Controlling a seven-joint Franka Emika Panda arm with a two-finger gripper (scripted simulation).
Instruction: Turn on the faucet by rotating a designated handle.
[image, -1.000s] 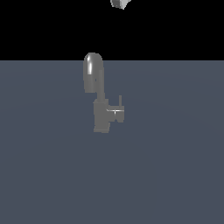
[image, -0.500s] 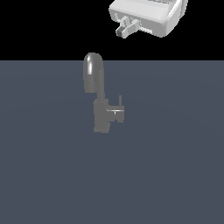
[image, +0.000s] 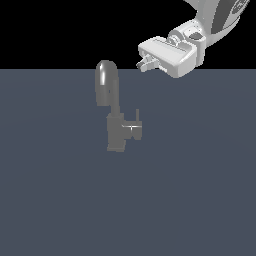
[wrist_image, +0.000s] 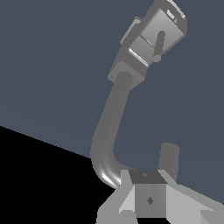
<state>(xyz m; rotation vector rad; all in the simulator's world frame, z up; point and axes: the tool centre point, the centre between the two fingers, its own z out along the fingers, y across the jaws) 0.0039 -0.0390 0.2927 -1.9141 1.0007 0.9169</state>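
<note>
The grey faucet (image: 112, 112) stands on the dark floor, its thick arched spout (image: 105, 80) rising from a blocky body. The handle (image: 135, 125) is a short stub on the body's side toward the exterior view's right, ending in a thin upright lever. My gripper (image: 145, 63) hangs above and to the exterior view's right of the spout, touching nothing. In the wrist view the faucet body (wrist_image: 153, 37), the lever of the handle (wrist_image: 159, 43) and the curved spout (wrist_image: 109, 127) lie ahead of my gripper (wrist_image: 149, 197). Its fingers sit together as one block, holding nothing.
A flat dark grey floor (image: 200, 190) spreads around the faucet, with black background behind it. My white arm (image: 215, 20) enters from the upper part of the exterior view's right. Nothing else stands on the floor.
My arm has come down into the exterior view from the top edge, moving lower, nearer the spout. The faucet and its handle have not moved.
</note>
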